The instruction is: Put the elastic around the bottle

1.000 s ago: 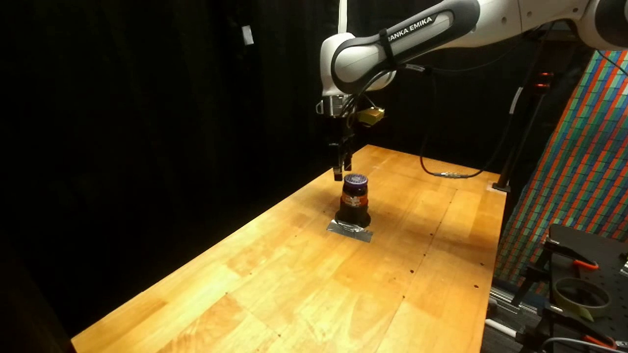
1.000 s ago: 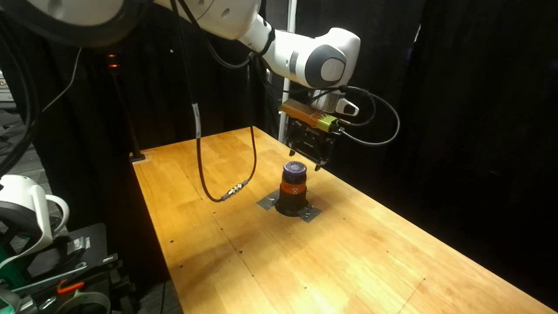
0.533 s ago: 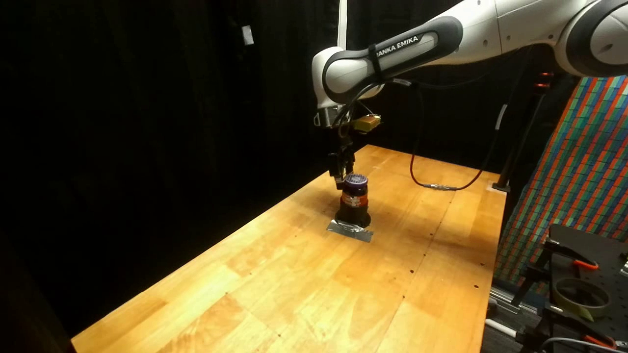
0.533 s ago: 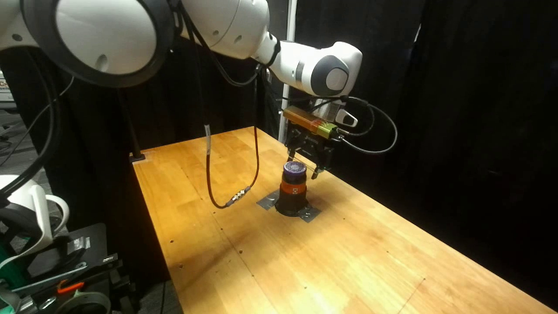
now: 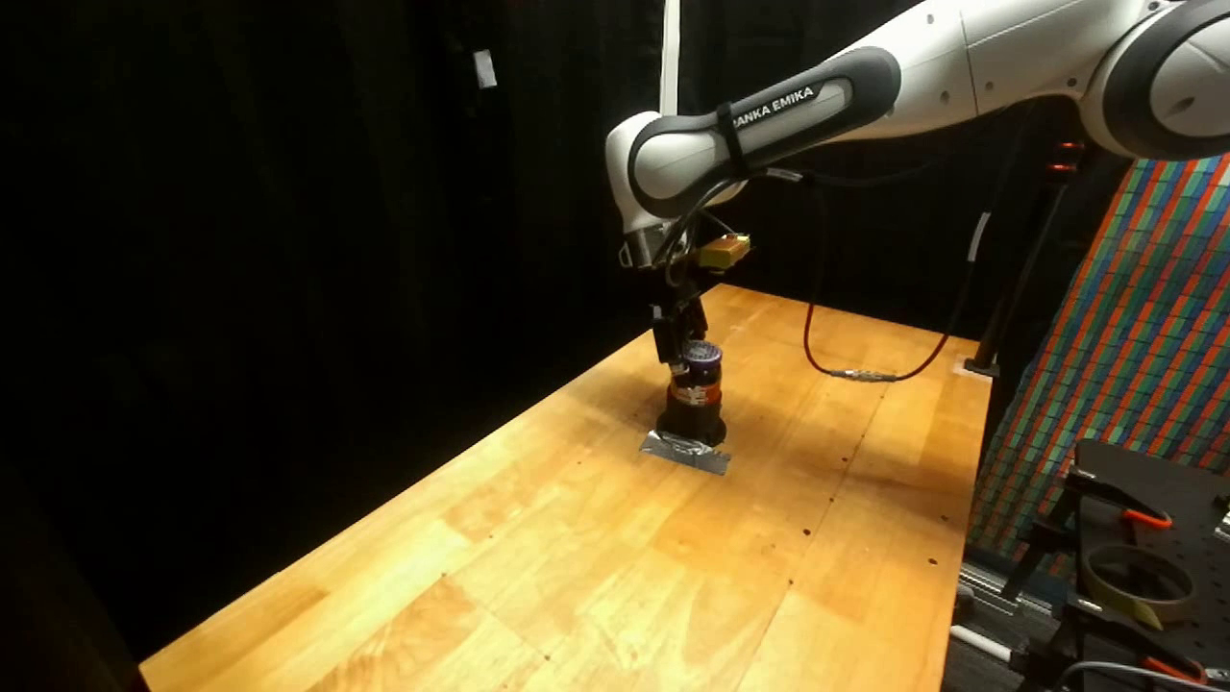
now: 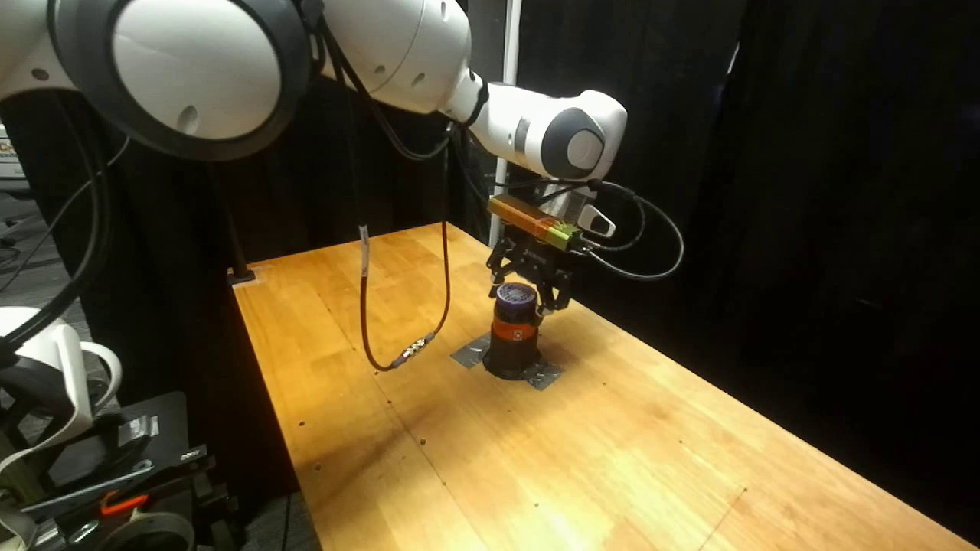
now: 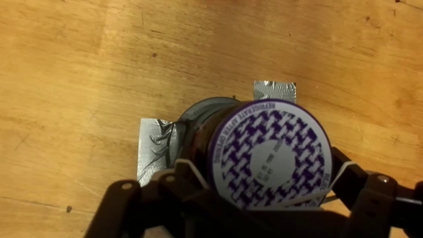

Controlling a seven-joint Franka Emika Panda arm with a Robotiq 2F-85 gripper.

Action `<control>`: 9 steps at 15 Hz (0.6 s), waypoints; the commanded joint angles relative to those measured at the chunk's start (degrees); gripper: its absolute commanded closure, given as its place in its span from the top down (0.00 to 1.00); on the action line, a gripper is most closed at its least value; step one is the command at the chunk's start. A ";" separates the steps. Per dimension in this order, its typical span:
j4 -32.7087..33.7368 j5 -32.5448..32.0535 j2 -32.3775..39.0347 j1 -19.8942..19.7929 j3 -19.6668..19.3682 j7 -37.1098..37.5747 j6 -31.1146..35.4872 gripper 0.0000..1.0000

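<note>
The bottle [image 6: 514, 330] is small and dark with an orange band and a purple and white patterned cap [image 7: 272, 160]. It stands upright in a black base [image 6: 511, 361] on the table. My gripper [image 7: 267, 163] is open, pointing down, with one finger on either side of the cap; whether they touch it I cannot tell. In both exterior views the gripper [image 5: 686, 356] [image 6: 521, 301] is at cap height. The thin pale elastic [image 7: 294, 200] is looped over both fingertips, with a strand crossing the cap's edge nearest the palm. Its full loop is partly hidden.
Silver tape strips [image 7: 155, 145] [image 5: 687, 454] fix the base to the wooden table [image 5: 596, 577]. The cable [image 6: 367, 321] hangs from the arm down near the table. A side cart [image 5: 1153, 481] with a tape roll [image 5: 1139, 581] stands beside the table.
My gripper has come down from above and behind the bottle to the level of its cap, with the fingers now beside it. The elastic came down with them. The bottle has not moved.
</note>
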 commanded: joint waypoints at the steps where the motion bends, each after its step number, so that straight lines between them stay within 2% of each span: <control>1: -12.74 -0.87 -7.70 0.70 -0.28 0.85 4.57 1.00; 9: -31.16 -2.73 -18.34 1.88 -0.48 7.84 21.70 1.00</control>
